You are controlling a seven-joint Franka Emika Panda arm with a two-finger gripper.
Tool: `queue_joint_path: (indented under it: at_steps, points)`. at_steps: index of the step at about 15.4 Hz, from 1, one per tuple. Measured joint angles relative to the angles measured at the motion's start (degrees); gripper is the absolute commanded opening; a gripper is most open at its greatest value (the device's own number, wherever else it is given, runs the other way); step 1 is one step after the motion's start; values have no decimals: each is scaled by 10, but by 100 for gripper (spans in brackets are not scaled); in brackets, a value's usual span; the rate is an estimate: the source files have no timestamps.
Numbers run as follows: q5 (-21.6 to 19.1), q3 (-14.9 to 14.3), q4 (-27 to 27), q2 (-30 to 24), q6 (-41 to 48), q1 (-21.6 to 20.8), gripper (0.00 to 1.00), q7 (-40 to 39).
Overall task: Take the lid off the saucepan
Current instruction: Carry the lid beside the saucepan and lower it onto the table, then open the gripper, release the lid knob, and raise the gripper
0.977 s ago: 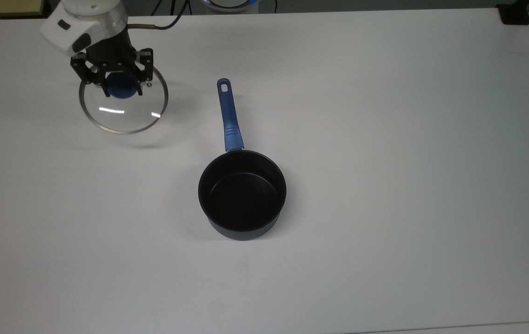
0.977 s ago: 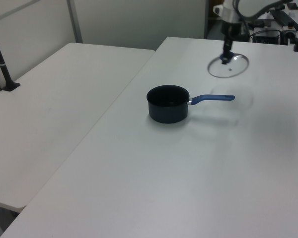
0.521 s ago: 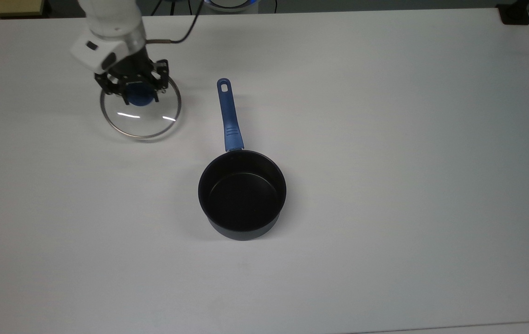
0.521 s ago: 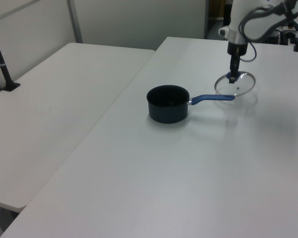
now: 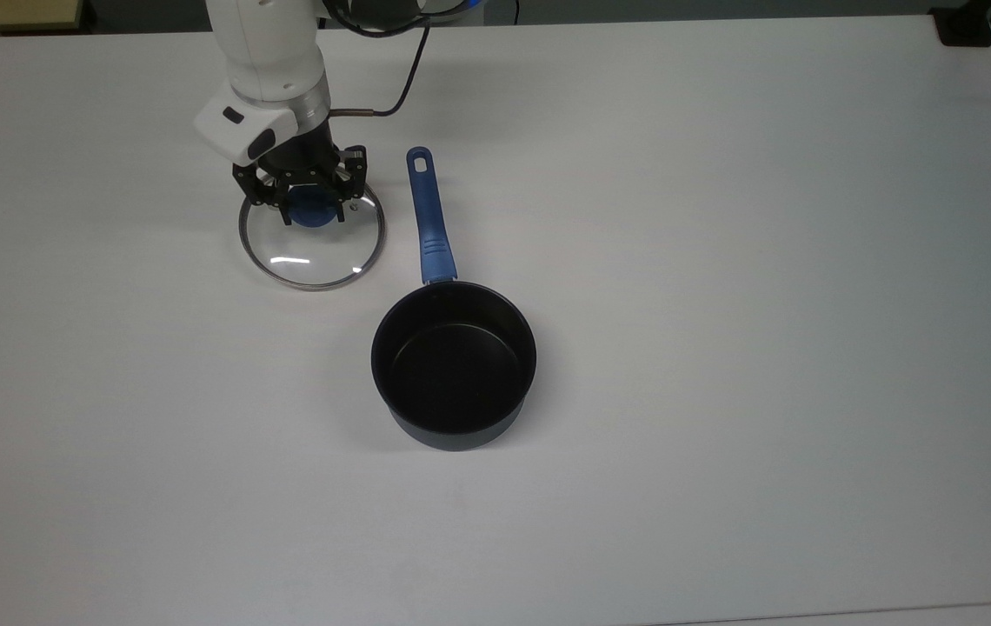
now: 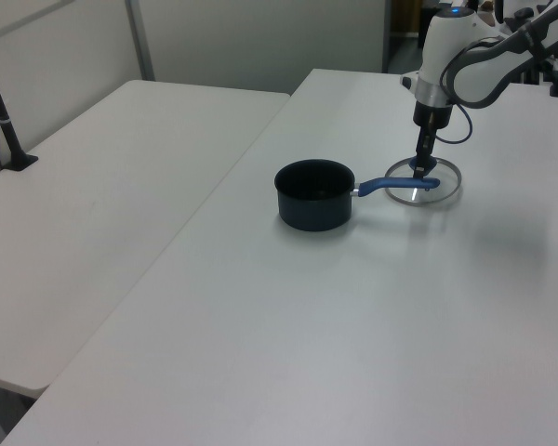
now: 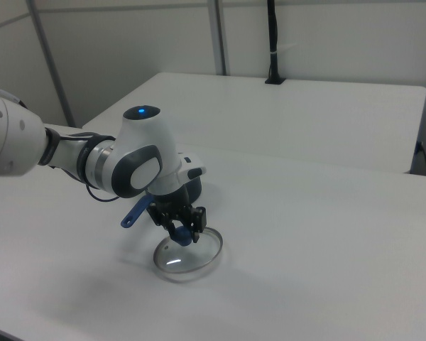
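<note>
The saucepan (image 5: 454,365) stands uncovered in the middle of the white table, its black inside showing and its long blue handle (image 5: 428,217) pointing to the top view's upper edge. The glass lid (image 5: 311,248) sits to the top view's left of that handle, level and very low; whether it touches the table I cannot tell. My gripper (image 5: 313,209) comes down from above and is shut on the lid's blue knob. In the left view the lid (image 6: 424,181) lies just behind the handle tip, beyond the saucepan (image 6: 313,193). In the right view my gripper (image 7: 182,233) holds the lid (image 7: 188,254).
A black block (image 5: 965,26) sits at the table's corner at the top view's upper right. A second white table (image 6: 102,167) with a black pole (image 6: 5,121) adjoins at the left view's left. Wide bare tabletop (image 5: 765,348) spreads to the top view's right of the saucepan.
My gripper has carried the lid to the top view's right and down, from high near the table's far left to just beside the saucepan's handle.
</note>
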State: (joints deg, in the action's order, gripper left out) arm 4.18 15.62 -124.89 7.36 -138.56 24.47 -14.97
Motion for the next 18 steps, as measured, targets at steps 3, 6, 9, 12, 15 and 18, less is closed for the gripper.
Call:
queue_joint_path:
  at_steps: [3, 6, 9, 12, 15, 18]
  points:
    - [0, 0, -1, 16, 0, -4, 100, 0]
    - [0, -1, 3, 28, 2, -5, 100, 0]
    - [0, -3, 44, 27, 55, 0, 100, 0]
    - [0, -16, 142, 20, 175, 3, 100, 0]
    - [0, -19, 238, 7, 286, 2, 100, 12]
    - [0, -18, 280, -13, 348, -23, 100, 87]
